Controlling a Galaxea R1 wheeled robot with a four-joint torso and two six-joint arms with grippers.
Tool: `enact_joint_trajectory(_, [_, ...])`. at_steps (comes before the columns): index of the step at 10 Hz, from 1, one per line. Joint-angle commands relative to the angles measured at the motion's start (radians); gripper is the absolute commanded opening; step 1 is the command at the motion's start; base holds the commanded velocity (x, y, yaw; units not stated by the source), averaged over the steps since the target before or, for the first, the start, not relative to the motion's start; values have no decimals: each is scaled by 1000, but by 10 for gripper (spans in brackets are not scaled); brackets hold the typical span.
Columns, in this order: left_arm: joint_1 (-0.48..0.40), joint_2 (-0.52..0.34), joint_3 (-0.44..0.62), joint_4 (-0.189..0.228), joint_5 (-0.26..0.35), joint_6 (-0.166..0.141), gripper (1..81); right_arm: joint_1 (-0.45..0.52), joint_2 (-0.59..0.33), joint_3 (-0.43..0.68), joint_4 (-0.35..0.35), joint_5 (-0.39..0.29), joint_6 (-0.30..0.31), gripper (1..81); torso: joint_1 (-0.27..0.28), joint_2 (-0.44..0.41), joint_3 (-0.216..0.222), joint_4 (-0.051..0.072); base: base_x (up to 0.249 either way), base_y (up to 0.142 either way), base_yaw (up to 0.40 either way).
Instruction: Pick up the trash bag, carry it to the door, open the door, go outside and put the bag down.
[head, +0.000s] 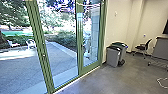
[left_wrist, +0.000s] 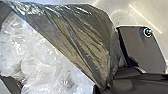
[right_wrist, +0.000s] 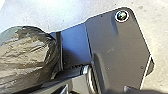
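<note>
Trash bag (left_wrist: 83, 35) gapes around crumpled, translucent plastic (left_wrist: 43, 60) inside.

Green on the door frame (head: 41, 42), plain cream across the right wall (head: 122, 25), grey on floor (head: 95, 80) and bins (head: 113, 57), white on far-left outdoor chairs (head: 31, 44), smoky brown on the trash bag (left_wrist: 90, 37), milky white on plastic (left_wrist: 40, 53).

The bag (left_wrist: 82, 37) is dark, thin and glossy, its film drawn into taut folds beside crumpled, whitish plastic (left_wrist: 42, 62); it bulges near the robot's base (right_wrist: 117, 47). The door (head: 44, 53) has clear glass and green framing.
</note>
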Motion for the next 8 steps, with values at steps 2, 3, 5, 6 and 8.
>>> enact_joint_trajectory(2, [-58, 5, -1, 11, 51, 6, 10, 53, 3, 1, -1, -52, -4, 811, 0, 0, 0, 0, 160, -66, 0])
enact_joint_trajectory(3, [-58, 6, -1, 11, 51, 6, 10, 53, 3, 1, -1, -52, -4, 811, 0, 0, 0, 0, 159, -66, 0])
enact_joint_trajectory(5, [-58, 8, -1, 11, 51, 6, 10, 54, 3, 1, -1, -52, -4, 811, 0, 0, 0, 0, 159, -66, 0])
enact_joint_trajectory(6, [-58, 6, -2, 11, 51, 6, 10, 53, 3, 1, -1, -52, -4, 811, 0, 0, 0, 0, 159, -66, 0])
enact_joint_trajectory(8, [-58, 6, -2, 11, 51, 4, 10, 53, 3, 1, -1, -54, -4, 811, 0, 0, 0, 0, 160, -67, 0])
